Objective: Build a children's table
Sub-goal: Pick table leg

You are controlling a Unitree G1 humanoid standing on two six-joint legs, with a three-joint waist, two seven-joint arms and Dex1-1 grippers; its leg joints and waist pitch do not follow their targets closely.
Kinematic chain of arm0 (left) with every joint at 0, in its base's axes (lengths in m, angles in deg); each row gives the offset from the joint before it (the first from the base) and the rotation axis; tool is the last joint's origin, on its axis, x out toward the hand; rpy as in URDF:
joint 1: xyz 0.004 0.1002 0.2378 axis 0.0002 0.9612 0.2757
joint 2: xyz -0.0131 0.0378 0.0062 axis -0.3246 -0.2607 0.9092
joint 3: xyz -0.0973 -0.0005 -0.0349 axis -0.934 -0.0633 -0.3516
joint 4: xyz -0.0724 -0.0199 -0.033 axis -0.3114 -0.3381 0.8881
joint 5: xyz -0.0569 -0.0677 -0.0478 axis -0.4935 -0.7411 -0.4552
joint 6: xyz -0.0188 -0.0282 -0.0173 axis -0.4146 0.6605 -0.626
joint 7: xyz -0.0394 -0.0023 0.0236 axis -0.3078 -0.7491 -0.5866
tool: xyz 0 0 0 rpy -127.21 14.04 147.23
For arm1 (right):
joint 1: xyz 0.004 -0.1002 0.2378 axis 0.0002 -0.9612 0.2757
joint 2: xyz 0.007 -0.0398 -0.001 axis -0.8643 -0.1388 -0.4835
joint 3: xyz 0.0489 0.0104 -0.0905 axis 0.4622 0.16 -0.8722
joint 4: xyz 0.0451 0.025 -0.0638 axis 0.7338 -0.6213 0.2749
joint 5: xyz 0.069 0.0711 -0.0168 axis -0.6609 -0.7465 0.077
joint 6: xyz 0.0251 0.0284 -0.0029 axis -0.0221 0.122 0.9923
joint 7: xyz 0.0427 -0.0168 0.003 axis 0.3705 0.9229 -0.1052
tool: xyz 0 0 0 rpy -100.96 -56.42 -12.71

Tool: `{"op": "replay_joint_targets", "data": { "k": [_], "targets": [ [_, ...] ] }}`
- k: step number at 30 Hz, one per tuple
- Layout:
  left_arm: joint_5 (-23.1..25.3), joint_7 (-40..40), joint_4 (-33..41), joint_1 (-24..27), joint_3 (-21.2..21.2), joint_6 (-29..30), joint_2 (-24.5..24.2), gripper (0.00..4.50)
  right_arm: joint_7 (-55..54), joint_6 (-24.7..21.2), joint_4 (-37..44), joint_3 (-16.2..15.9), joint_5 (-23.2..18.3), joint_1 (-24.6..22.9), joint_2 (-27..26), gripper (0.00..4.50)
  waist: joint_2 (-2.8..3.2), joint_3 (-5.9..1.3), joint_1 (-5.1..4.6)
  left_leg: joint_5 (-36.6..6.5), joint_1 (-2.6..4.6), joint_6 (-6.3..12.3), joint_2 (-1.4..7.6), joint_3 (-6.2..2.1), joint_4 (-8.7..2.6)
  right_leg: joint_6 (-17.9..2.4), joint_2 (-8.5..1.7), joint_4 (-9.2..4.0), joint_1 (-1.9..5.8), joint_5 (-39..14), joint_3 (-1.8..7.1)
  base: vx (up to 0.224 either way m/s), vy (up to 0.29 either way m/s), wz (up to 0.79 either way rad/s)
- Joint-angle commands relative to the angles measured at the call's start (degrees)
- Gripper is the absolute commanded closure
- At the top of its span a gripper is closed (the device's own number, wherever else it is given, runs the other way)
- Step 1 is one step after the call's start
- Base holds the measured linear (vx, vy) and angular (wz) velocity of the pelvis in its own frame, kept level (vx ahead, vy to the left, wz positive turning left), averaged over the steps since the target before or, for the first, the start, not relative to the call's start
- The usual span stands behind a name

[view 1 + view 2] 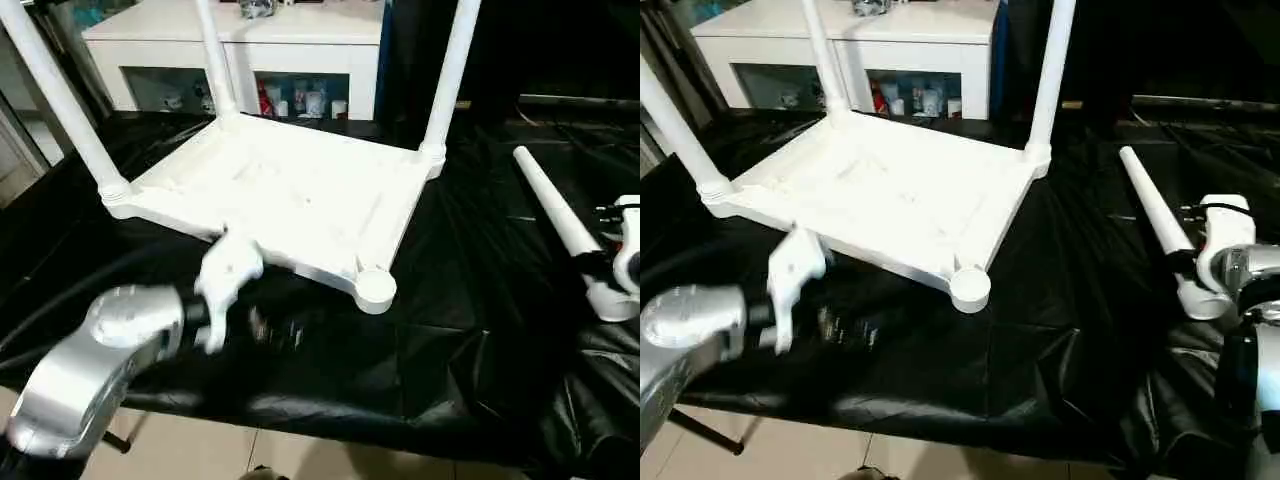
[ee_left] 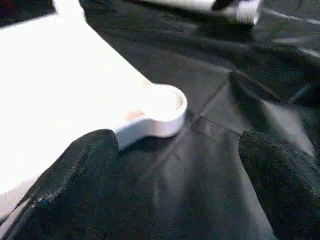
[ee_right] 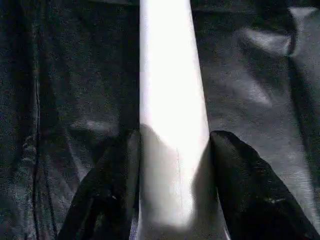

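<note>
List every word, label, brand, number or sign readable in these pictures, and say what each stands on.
No text can be read anywhere.
Tabletop, the three fitted legs and the loose leg: plain white, no print visible.
Items behind the cabinet's glass doors: coloured packaging, too small and blurred to read.
Black sheet covering the work surface: no markings visible.

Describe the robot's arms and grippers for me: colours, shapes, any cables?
Left forearm is a rounded, glossy silver shell ending in a white wrist bracket. Left gripper has two thick black, matte, rounded fingers. Right gripper matches; its wrist is white and silver, with thin dark cables.
</note>
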Motion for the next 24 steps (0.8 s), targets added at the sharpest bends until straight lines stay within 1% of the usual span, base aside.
{"op": "replay_joint_targets", "data": {
  "k": [1, 2, 3, 4, 5, 6, 7, 8, 9, 10, 11, 13, 14, 15, 16, 17, 18, 19, 20, 21, 22, 23, 24],
  "targets": [
    [0.9, 0.4, -1.4, -0.4, -0.3, -0.8, 0.0, 0.00, 0.6, -0.2, -0.2, 0.7, -0.6, -0.8, -0.3, 2.64, -1.84, -4.18, 0.02, -11.1, 0.62, 2.10, 1.98, -1.01, -3.15, -12.5, -3.29, -4.71, 2.39, -16.7, 2.08, 0.000, 0.000, 0.00],
    [1.0, 0.3, -1.6, -0.4, 0.1, -1.1, -0.1, 0.00, 0.9, -0.3, -0.2, 0.8, -0.7, -1.1, -0.5, 2.65, -1.95, -4.24, -0.06, -10.5, 0.48, 2.28, 1.98, -1.04, -3.13, -12.7, -3.30, -4.57, 2.53, -16.0, 2.06, 0.000, 0.000, 0.00],
    [1.3, 0.4, -2.1, -0.6, 0.3, -1.7, 0.1, 0.00, 0.5, -0.1, -0.1, 1.5, -1.0, -1.1, -0.6, 2.65, -1.81, -4.23, -0.11, -10.4, 0.55, 2.33, 2.05, -1.05, -3.13, -12.8, -3.31, -4.57, 2.45, -15.9, 2.06, 0.000, 0.000, 0.00],
    [1.3, 0.5, -2.4, -0.8, 0.4, -1.9, 0.3, 0.00, 0.3, 0.1, 0.0, 1.9, -1.3, -1.1, -0.7, 2.65, -1.94, -4.18, -0.26, -10.5, 0.53, 2.43, 2.03, -0.98, -3.10, -12.8, -3.26, -4.64, 2.42, -16.0, 2.07, 0.000, 0.000, 0.00],
    [1.4, 0.7, -2.9, -1.1, 0.4, -2.3, 0.8, 0.00, -0.3, 0.4, 0.1, 2.6, -1.7, -1.0, -0.8, 2.66, -1.93, -4.15, -0.25, -10.8, 0.62, 2.39, 2.03, -0.96, -3.10, -12.8, -3.30, -4.71, 2.42, -16.5, 2.07, 0.000, 0.000, 0.00],
    [2.0, 1.7, -3.9, -1.8, 0.3, -3.6, 1.9, 0.00, -1.7, 2.3, 0.6, 4.6, -3.5, -0.5, -1.0, 2.66, -2.35, -4.11, -0.29, -10.9, 0.66, 2.43, 2.07, -0.92, -3.14, -12.6, -3.35, -4.81, 2.43, -17.2, 2.08, 0.000, 0.000, 0.00],
    [2.4, 2.6, -4.4, -2.2, 0.2, -4.4, 2.7, 0.00, -2.6, 4.1, 0.9, 6.0, -4.8, -0.1, -1.1, 2.66, -2.21, -4.16, -0.17, -11.0, 0.74, 2.30, 2.13, -0.96, -3.13, -12.5, -3.48, -4.80, 2.42, -17.5, 2.09, 0.000, 0.000, 0.00],
    [2.9, 3.5, -4.9, -2.5, 0.1, -5.0, 3.4, 0.00, -3.4, 5.8, 1.4, 7.7, -6.4, 0.4, -1.3, 2.66, -2.58, -4.14, -0.26, -11.1, 0.73, 2.27, 2.15, -0.94, -3.15, -12.2, -3.53, -4.83, 2.43, -17.7, 2.13, 0.000, 0.000, 0.00],
    [3.1, 3.9, -5.1, -2.7, 0.1, -5.3, 3.7, 0.00, -3.6, 6.2, 1.6, 8.2, -7.0, 0.5, -1.4, 2.66, -2.46, -4.25, -0.20, -10.8, 0.73, 2.28, 2.15, -0.96, -3.10, -12.0, -3.57, -4.73, 2.47, -17.5, 2.07, 0.000, 0.000, 0.00],
    [3.7, 5.2, -6.3, -3.5, 0.1, -6.3, 4.7, 0.00, -4.5, 7.8, 2.2, 10.2, -9.1, 1.1, -1.8, 2.66, -2.74, -4.25, -0.26, -10.3, 0.61, 2.56, 2.13, -0.91, -3.10, -11.9, -3.50, -4.69, 2.51, -17.0, 2.09, 0.000, 0.000, 0.00],
    [4.1, 6.4, -7.1, -4.1, 0.1, -6.9, 5.7, 0.00, -4.2, 9.0, 3.0, 11.3, -10.5, 1.0, -2.7, 2.66, -2.52, -4.26, -0.26, -10.0, 0.65, 2.76, 2.06, -0.88, -3.00, -11.9, -3.38, -4.59, 2.40, -16.5, 2.06, 0.000, 0.000, 0.00],
    [4.6, 8.0, -8.2, -4.7, 0.2, -7.7, 7.3, 0.00, -3.6, 10.3, 4.6, 12.6, -12.3, 0.6, -4.4, 2.66, -2.57, -4.26, -0.36, -10.1, 0.61, 3.07, 2.04, -0.79, -2.97, -11.6, -3.37, -4.66, 2.43, -16.1, 2.10, 0.000, 0.000, 0.00],
    [4.8, 8.8, -9.0, -5.1, 0.4, -8.3, 8.6, 0.00, -2.9, 11.3, 6.5, 13.3, -13.3, -0.4, -6.3, 2.66, -2.46, -4.36, -0.44, -9.5, 0.51, 3.22, 2.07, -0.89, -3.01, -11.7, -3.45, -4.52, 2.53, -15.7, 2.02, 0.000, 0.000, 0.00],
    [4.8, 8.8, -9.0, -5.1, 0.4, -8.3, 8.6, 0.00, -2.9, 11.3, 6.5, 13.3, -13.3, -0.4, -6.3, 2.66, -2.37, -4.41, -0.70, -8.8, 0.37, 3.52, 2.10, -0.87, -2.98, -12.0, -3.41, -4.48, 2.58, -14.5, 2.03, 0.000, 0.000, 0.00],
    [4.8, 8.9, -9.6, -5.4, 0.4, -8.6, 9.0, 0.00, -2.6, 11.9, 7.3, 13.7, -13.8, -0.9, -7.2, 2.67, -2.27, -4.51, -0.71, -8.4, 0.45, 3.58, 2.12, -0.92, -2.96, -12.2, -3.41, -4.35, 2.58, -13.9, 1.99, 0.000, 0.000, 0.00],
    [4.9, 9.0, -10.0, -5.5, 0.5, -9.0, 9.6, 0.00, -2.0, 12.8, 8.3, 14.5, -14.6, -1.6, -8.2, 2.67, -2.34, -4.67, -0.82, -7.3, 0.40, 4.11, 2.10, -0.87, -2.87, -13.1, -3.36, -4.18, 2.64, -12.1, 1.98, 0.000, 0.000, 0.00],
    [4.7, 9.3, -10.6, -5.8, 0.4, -9.4, 10.6, 0.00, -1.9, 15.1, 10.8, 15.3, -15.7, -3.2, -10.0, 2.67, -2.11, -4.62, -0.79, -7.1, 0.36, 4.37, 2.08, -0.79, -2.81, -13.1, -3.35, -4.24, 2.61, -11.6, 2.07, 0.000, 0.000, 0.00],
    [4.5, 10.2, -11.6, -6.6, 0.1, -10.2, 12.5, 0.00, -0.7, 19.3, 16.7, 17.8, -19.1, -6.5, -13.5, 2.67, -2.02, -4.58, -0.69, -7.1, 0.35, 4.72, 2.19, -0.71, -2.85, -12.4, -3.56, -4.41, 2.52, -11.1, 2.22, 0.000, 0.000, 0.00],
    [4.3, 10.7, -12.3, -7.1, -0.1, -10.5, 13.2, 0.00, -0.4, 20.5, 18.6, 18.7, -20.6, -7.4, -14.7, 2.67, -1.84, -4.86, -0.78, -6.6, 0.49, 5.01, 2.31, -0.88, -2.92, -12.4, -3.50, -4.14, 2.63, -10.0, 2.12, 0.000, 0.000, 0.00],
    [4.3, 10.7, -12.3, -7.1, -0.1, -10.5, 13.2, 0.00, -0.4, 20.5, 18.7, 18.7, -20.6, -7.5, -14.7, 2.67, -1.84, -4.86, -0.78, -6.6, 0.49, 5.01, 2.31, -0.88, -2.92, -12.4, -3.50, -4.14, 2.63, -10.0, 2.12, 0.000, 0.000, 0.00],
    [3.8, 12.0, -13.5, -8.1, -0.7, -10.6, 14.7, 0.00, 1.1, 22.7, 23.8, 20.3, -23.7, -9.7, -17.3, 2.67, -1.67, -5.15, -0.71, -4.8, 0.44, 5.76, 2.36, -0.92, -2.85, -13.5, -3.35, -3.84, 2.66, -7.2, 2.10, 0.000, 0.000, 0.00],
    [3.7, 12.5, -14.0, -8.7, -1.0, -10.7, 15.3, 0.00, 1.9, 23.7, 26.5, 21.0, -25.3, -10.8, -18.5, 2.67, -1.75, -5.21, -0.64, -4.6, 0.55, 5.98, 2.45, -0.88, -2.78, -13.7, -3.34, -3.80, 2.56, -6.3, 2.15, 0.000, 0.000, 0.00],
    [3.2, 12.8, -14.3, -9.1, -1.4, -10.1, 15.8, 0.00, 1.8, 24.9, 28.9, 21.5, -26.1, -11.7, -19.5, 2.67, -1.88, -5.44, -0.53, -3.7, 0.45, 6.59, 2.44, -0.97, -2.67, -14.1, -3.34, -3.39, 2.66, -4.4, 2.14, 0.000, 0.000, 0.00]
  ]
}}
